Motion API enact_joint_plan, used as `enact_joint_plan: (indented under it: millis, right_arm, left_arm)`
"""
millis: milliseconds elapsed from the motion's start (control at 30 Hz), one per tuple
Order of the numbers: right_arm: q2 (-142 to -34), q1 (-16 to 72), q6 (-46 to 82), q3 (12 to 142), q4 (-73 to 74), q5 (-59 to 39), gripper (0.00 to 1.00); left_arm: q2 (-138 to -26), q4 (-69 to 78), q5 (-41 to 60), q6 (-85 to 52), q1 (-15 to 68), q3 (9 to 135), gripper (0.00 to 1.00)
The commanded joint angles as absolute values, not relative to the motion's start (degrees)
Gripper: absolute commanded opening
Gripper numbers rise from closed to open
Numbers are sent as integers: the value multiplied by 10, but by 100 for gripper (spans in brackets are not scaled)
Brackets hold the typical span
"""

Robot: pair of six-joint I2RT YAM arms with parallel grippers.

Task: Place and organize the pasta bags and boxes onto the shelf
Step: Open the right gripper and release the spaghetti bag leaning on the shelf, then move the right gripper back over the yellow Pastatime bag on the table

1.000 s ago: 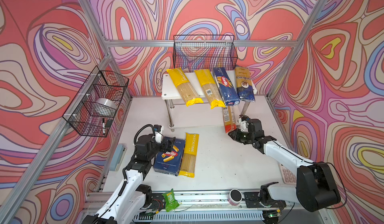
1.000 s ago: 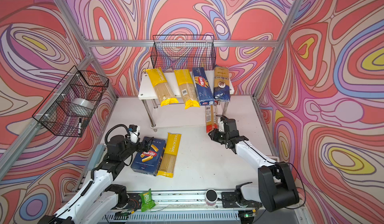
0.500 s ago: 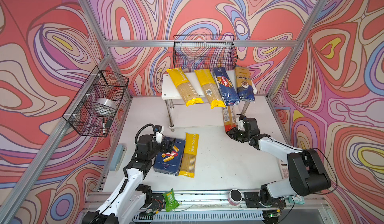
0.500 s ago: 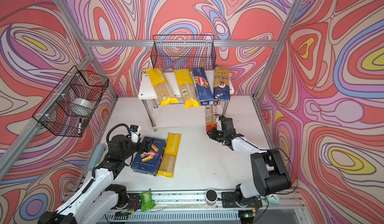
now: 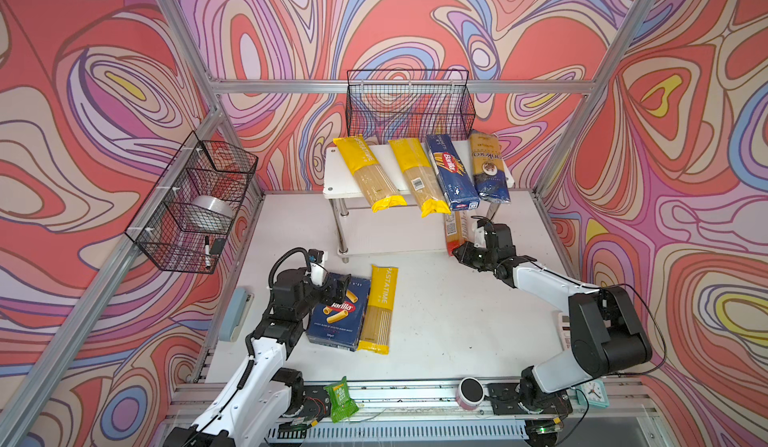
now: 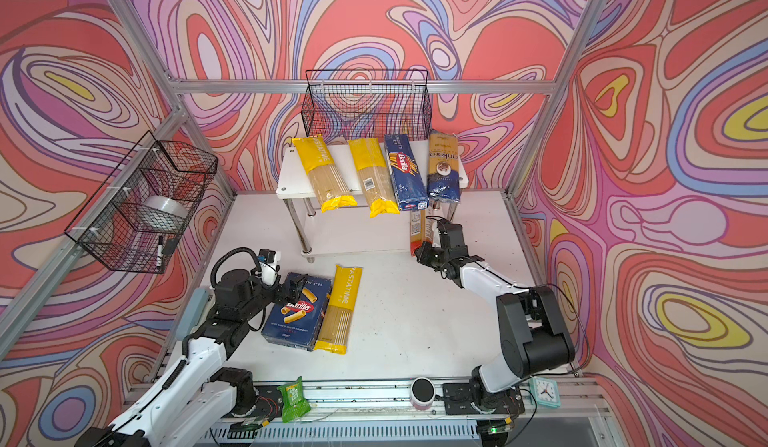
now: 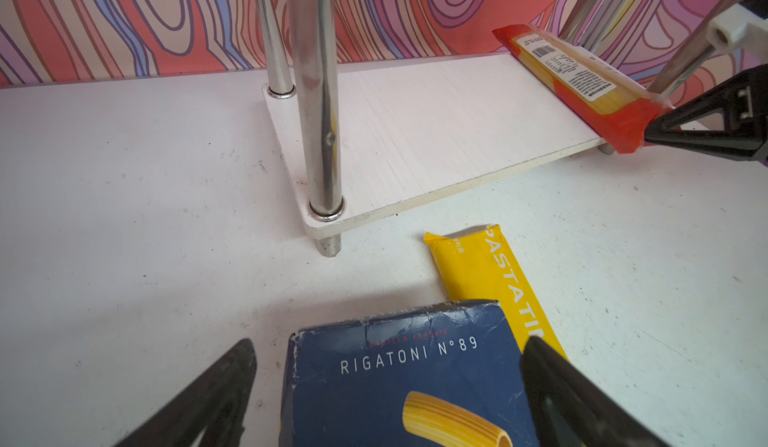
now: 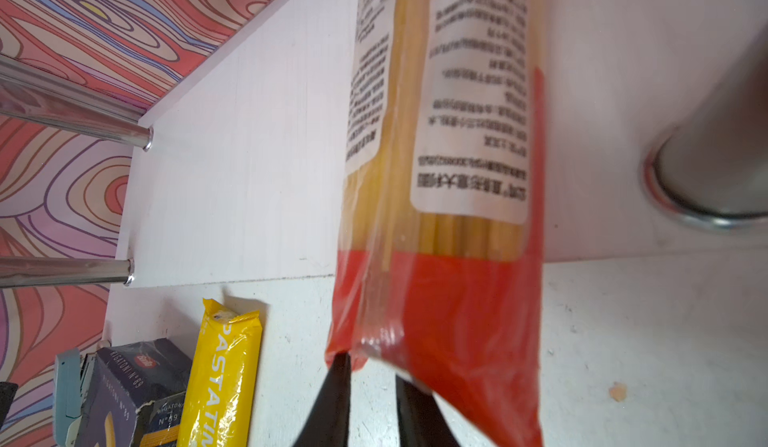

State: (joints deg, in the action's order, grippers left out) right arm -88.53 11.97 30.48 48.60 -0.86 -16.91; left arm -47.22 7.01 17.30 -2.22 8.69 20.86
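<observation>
The shelf [image 5: 332,175] carries two yellow-ended bags [image 5: 370,170], the narrow spaghetti box [image 5: 451,170] and the dark blue bag [image 5: 489,166] on its top board. A red-ended bag [image 8: 449,299] lies on the lower board [image 7: 415,133], its red end past the front edge. My right gripper [image 8: 370,366] is shut on that end's corner. The rigatoni box [image 7: 399,391] lies flat on the table beside another yellow-ended bag [image 5: 380,312]. My left gripper [image 7: 388,343] is open, its fingers either side of the box's far end.
Black wire baskets hang on the back wall [image 5: 409,104] and left wall [image 5: 195,200]. A light blue stapler [image 5: 235,314] lies left of my left arm. A green snack packet [image 5: 340,399], a pink-and-black cylinder [image 5: 470,393] and a small clock [image 5: 596,391] sit along the front rail.
My right arm's elbow has swung in toward the middle while its gripper stays at the red bag's end. My left gripper has stayed put over the rigatoni box.
</observation>
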Motion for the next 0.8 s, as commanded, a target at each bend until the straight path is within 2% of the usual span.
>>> enact_joint_plan:
  millis: [0,233,400,533,700,767]
  right_arm:
    - [-878,116,289,497,-8,-150,20]
    - [-800,116,286,438,0,-164,23]
    - [-719,156,340,344,126,-191,24]
    - [-707,221,293,357,82,-140,29]
    - [-710,258,280,359,76,-141,31]
    - [-714,274,270,362,71,-137,32]
  left_arm:
    - [-464,67,170,-24,87,206,100]
    - [-469,67,175,-23,87,208,100]
    - [-465,67,166,-25,87,207,100]
    - [-463,67,160,-27,87,206,100]
    - [-455,69,147,-71,86,201,100]
    - [-447,79,170,-95,87,193,100]
